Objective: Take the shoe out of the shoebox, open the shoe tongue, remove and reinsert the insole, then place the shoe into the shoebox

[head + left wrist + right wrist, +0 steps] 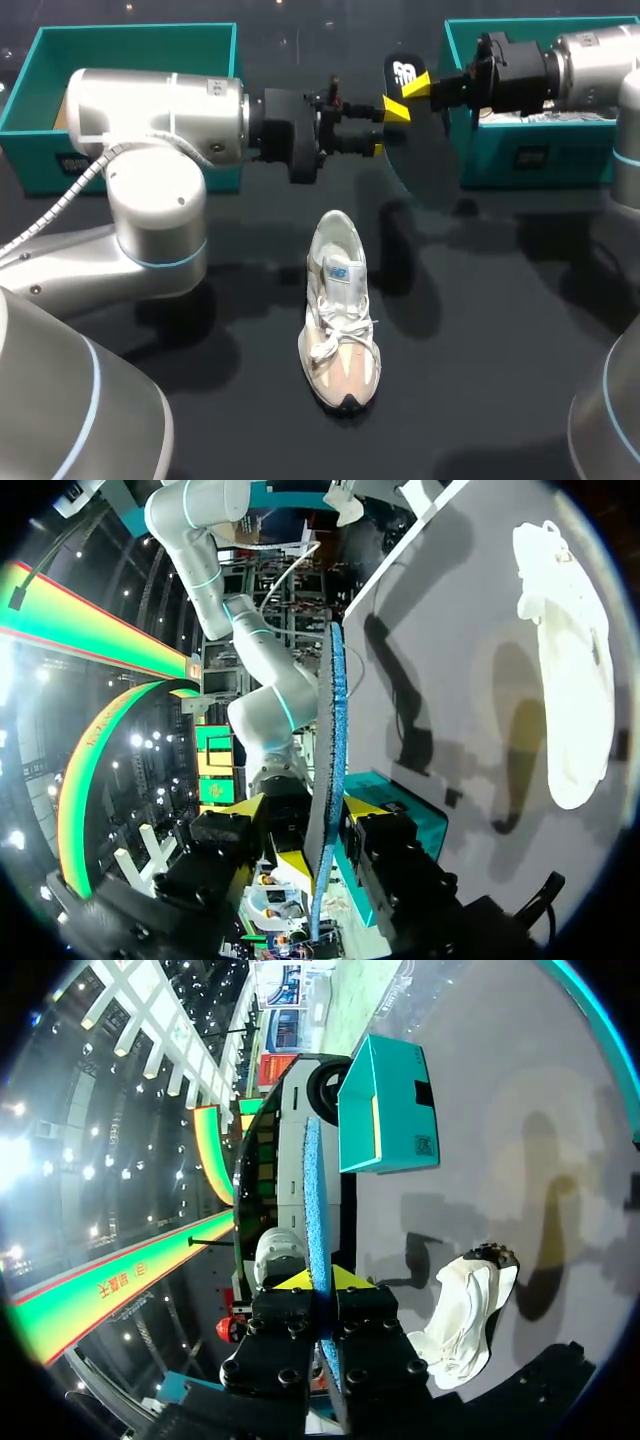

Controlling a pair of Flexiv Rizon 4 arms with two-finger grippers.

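The white and beige shoe (338,310) lies on the dark table, toe toward the near edge, laces tied. The dark insole (403,70) hangs upright in the air above the table's far middle. My right gripper (405,97) is shut on its edge; in the right wrist view the blue-edged insole (315,1200) rises from between that gripper (320,1285). My left gripper (378,130) meets it from the other side. In the left wrist view the insole (330,730) stands edge-on between that gripper (325,825), whose fingers sit near both faces with slim gaps. The shoe (565,660) lies well off to one side.
Two open teal shoebox halves stand at the back: one at the left (130,45) behind my left arm, one at the right (500,160) under my right arm. The shoe (465,1310) lies below and beside my right gripper.
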